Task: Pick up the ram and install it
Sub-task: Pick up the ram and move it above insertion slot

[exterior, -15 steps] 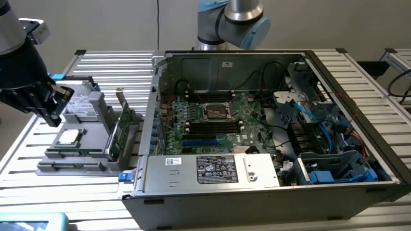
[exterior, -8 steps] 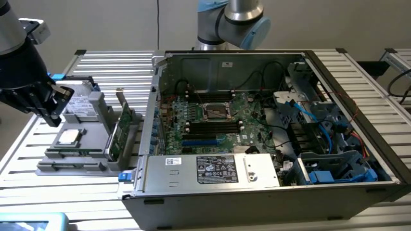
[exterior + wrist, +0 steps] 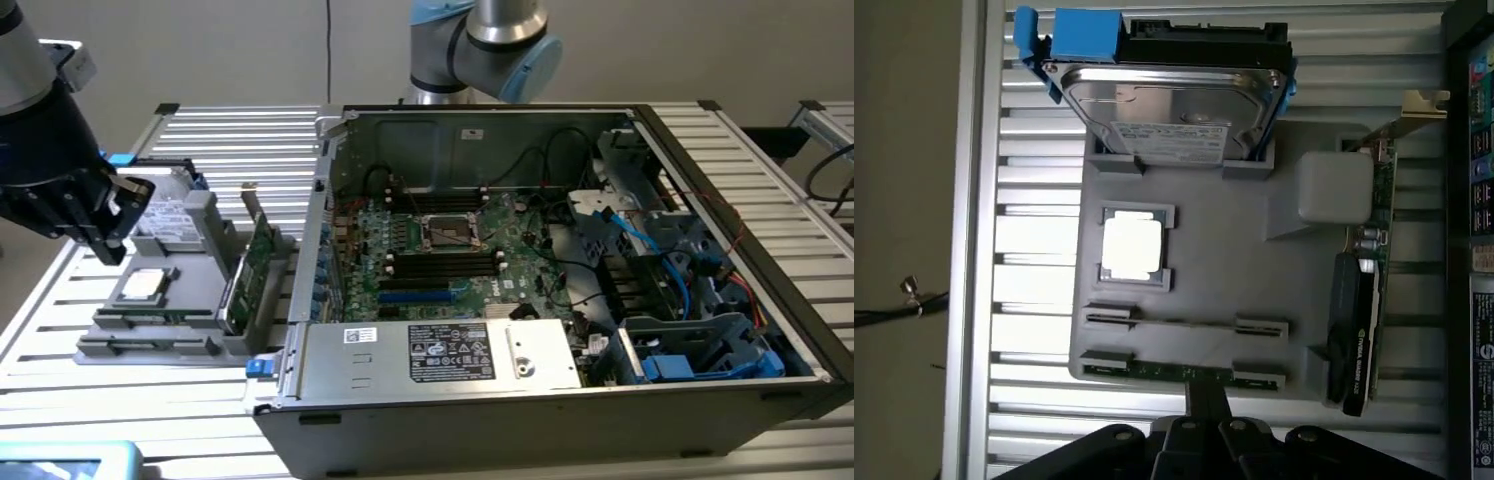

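- Exterior view: soft, even light; computer case (image 3: 441, 135) dim inside, shaded by its own walls.
- Wrist view: glare whitens processor chip (image 3: 1131, 247) and table (image 3: 1034, 300) slats.
- Hard drive (image 3: 1174, 100) lid: bright sheen.

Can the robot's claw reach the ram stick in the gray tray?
Probably yes. The gripper hangs right over the ram, which sits in the tray with nothing else covering it. The hard drive and the card stand off to the sides.

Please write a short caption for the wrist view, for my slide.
Shut tool hovering over the ram, which lies in the grey parts holder.
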### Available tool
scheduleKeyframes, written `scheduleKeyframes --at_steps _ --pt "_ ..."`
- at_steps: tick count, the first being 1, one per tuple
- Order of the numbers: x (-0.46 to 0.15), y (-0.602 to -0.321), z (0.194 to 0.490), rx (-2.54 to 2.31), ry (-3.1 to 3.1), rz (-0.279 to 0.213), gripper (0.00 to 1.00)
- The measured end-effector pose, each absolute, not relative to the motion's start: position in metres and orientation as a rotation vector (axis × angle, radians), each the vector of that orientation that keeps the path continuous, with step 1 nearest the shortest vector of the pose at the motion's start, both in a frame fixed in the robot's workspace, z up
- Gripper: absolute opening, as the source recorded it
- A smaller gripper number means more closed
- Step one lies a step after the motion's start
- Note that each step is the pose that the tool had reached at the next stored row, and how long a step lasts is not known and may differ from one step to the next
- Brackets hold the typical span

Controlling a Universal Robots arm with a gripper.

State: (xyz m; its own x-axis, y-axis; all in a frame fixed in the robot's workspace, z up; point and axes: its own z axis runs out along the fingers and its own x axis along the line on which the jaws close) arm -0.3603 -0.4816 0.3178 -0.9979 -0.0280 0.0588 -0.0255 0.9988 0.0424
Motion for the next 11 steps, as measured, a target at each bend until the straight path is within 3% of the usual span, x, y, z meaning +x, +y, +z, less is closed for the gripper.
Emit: scheduleKeyframes --at_steps 11 --pt "-0.3604 -0.4816 0.3168 0.350 -3.061 -0.056 0.11"
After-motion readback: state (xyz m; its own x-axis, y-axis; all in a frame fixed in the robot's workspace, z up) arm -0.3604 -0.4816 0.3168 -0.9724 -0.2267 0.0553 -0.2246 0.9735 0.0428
